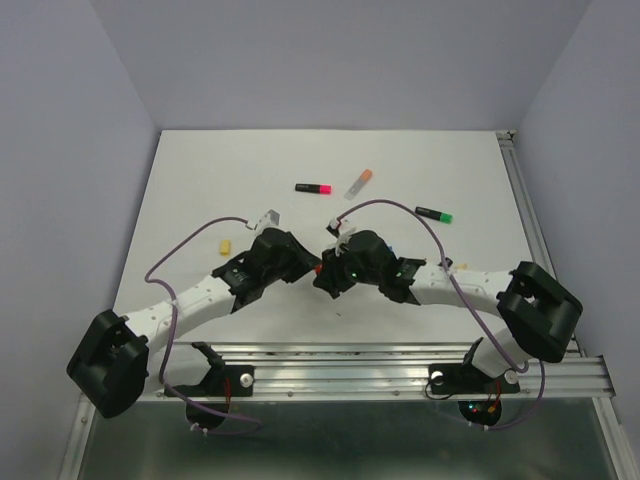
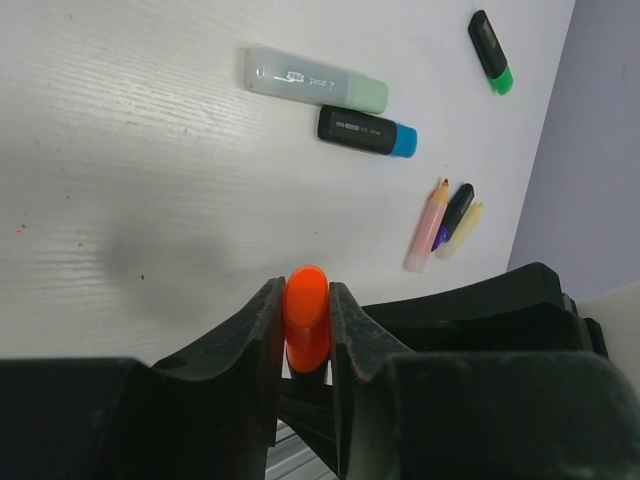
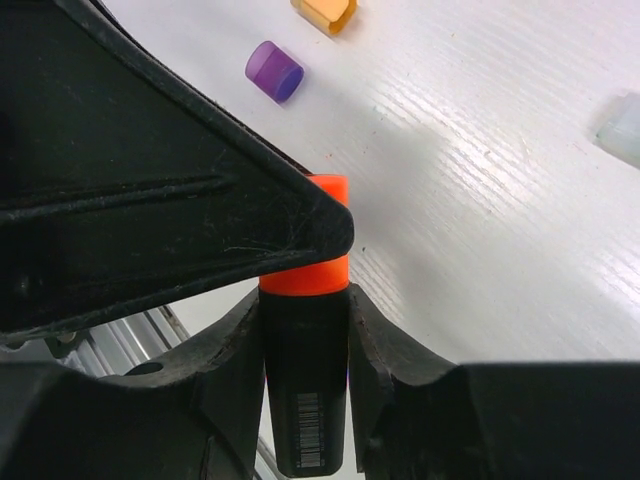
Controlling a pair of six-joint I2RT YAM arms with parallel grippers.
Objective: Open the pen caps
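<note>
My two grippers meet over the table's near middle. My left gripper (image 2: pixel 305 292) is shut on an orange pen cap (image 2: pixel 306 318), and it shows in the top view (image 1: pixel 303 264) too. My right gripper (image 3: pixel 305 300) is shut on the black barrel (image 3: pixel 305 395) of the same highlighter; it also shows in the top view (image 1: pixel 332 270). The orange cap (image 3: pixel 312 272) sits flush against the barrel's top. A left finger (image 3: pixel 180 200) hides part of it. Loose purple (image 3: pixel 274 71) and orange (image 3: pixel 325 12) caps lie on the table. A yellow cap (image 1: pixel 226 245) lies to the left.
A black pen with a pink cap (image 1: pixel 313 187), a translucent pen with an orange tip (image 1: pixel 359 183) and a black pen with a green cap (image 1: pixel 434 214) lie farther back. The left wrist view shows a pale green pen (image 2: pixel 315 80), a blue-capped pen (image 2: pixel 367 132) and thin pens (image 2: pixel 432 225).
</note>
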